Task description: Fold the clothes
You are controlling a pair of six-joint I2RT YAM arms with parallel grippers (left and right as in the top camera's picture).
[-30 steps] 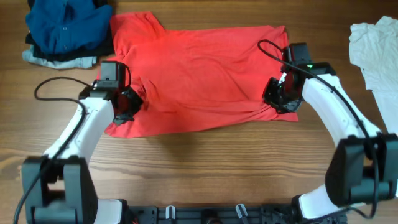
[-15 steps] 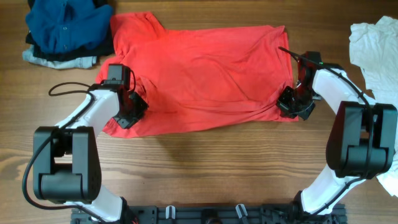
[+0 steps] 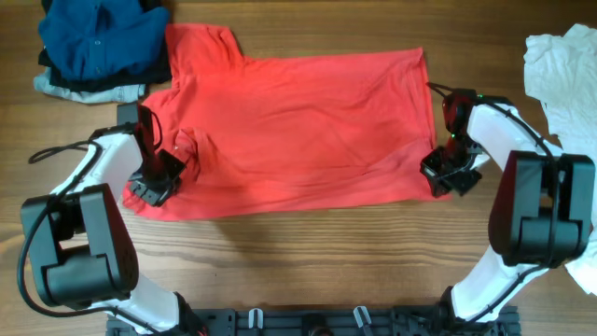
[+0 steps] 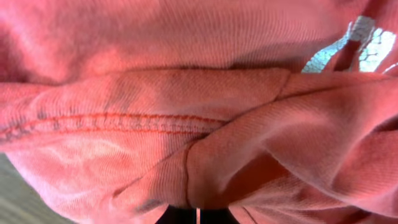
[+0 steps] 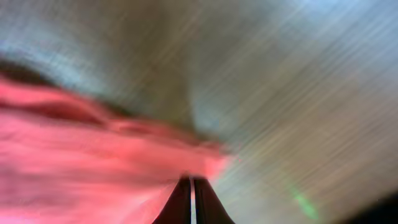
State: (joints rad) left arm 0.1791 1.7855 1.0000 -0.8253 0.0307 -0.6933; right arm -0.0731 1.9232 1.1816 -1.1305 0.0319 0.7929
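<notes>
Across the middle of the table (image 3: pixel 298 252), our red shirt (image 3: pixel 298 121) lies spread flat. Our left claw (image 3: pixel 151 182) is clenched on bunched fabric at 8 o'clock, and the right claw (image 3: pixel 446 175) looks pinched on the 4 o'clock corner, probably so we can stretch out wrinkles.

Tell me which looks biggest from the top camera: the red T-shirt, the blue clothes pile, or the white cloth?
1. red T-shirt, clearly largest.
2 and 3. blue clothes pile and white cloth look close; the picture's edge cuts both off, so no ranking.
</notes>
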